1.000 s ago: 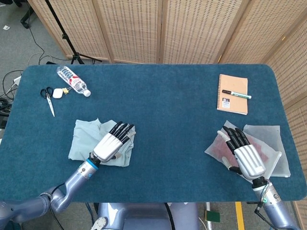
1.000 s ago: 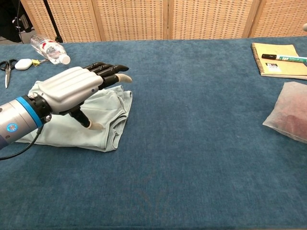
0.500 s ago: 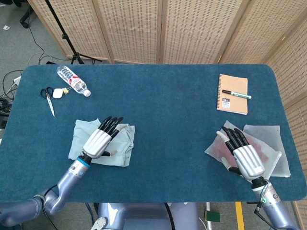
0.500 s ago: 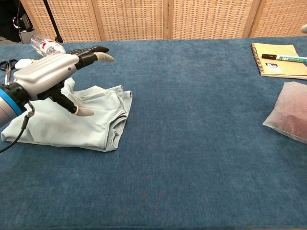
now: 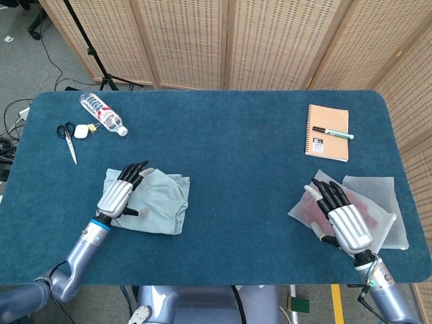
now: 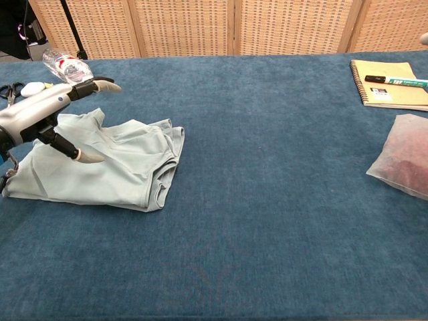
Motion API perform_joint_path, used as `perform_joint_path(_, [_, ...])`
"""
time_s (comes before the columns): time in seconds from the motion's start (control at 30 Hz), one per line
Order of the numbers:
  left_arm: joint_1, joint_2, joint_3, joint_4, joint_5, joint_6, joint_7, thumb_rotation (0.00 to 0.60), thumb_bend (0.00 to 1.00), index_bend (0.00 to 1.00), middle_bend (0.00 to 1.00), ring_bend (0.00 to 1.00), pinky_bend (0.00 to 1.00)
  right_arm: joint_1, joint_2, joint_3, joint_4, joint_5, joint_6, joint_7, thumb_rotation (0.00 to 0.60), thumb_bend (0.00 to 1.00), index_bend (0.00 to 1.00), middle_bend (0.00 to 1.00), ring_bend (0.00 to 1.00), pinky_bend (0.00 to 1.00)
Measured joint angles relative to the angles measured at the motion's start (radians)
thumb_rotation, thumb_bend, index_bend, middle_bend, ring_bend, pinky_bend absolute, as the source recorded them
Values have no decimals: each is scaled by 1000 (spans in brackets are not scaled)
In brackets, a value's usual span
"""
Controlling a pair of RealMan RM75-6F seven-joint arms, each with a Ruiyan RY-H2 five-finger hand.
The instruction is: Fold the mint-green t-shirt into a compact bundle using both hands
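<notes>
Left hand [image 5: 119, 194]: fingers apart, holding nothing, over the shirt's left edge; wrist cut off in chest view.
Right hand [image 5: 342, 216]: fingers spread above a bag [image 5: 307, 206]; palm hidden.
Shirt [image 5: 160, 206]: folded, table's [image 5: 236, 148] front left.

t-shirt [image 5: 156, 202]: on table [image 5: 223, 142], left of notebook [image 5: 328, 131]
left hand [image 5: 120, 193]: over t-shirt's left part
bottle [image 5: 102, 113]: behind t-shirt
right hand [image 5: 341, 216]: above bag [image 5: 378, 202], before notebook
</notes>
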State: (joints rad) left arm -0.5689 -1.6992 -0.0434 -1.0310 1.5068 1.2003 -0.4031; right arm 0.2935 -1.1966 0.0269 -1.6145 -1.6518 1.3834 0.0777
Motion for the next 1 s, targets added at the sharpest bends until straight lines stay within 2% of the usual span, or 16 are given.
perform_joint_path(0.27, [-4, -36, 7, 90, 3, -52, -390, 600, 0, 0, 0, 0, 0, 1, 1, 2, 3, 4, -1, 5, 600, 440, 0, 0, 0, 0])
perform_joint_path(0.47, [-9, -73, 16, 197, 12, -83, -629, 600, 0, 0, 0, 0, 0, 3, -3, 1, 5, 5, -9, -1, 600, 440, 0, 0, 0, 0])
perform_joint_path(0.7, [-14, -147, 15, 361, 16, -93, -711, 600, 0, 0, 0, 0, 0, 5, -10, 0, 6, 10, -18, -15, 600, 440, 0, 0, 0, 0])
perform_joint_path(1.0, [-20, -246, 17, 523, 28, -75, -708, 600, 0, 0, 0, 0, 0, 8, -12, 2, 10, 18, -25, -13, 600, 440, 0, 0, 0, 0])
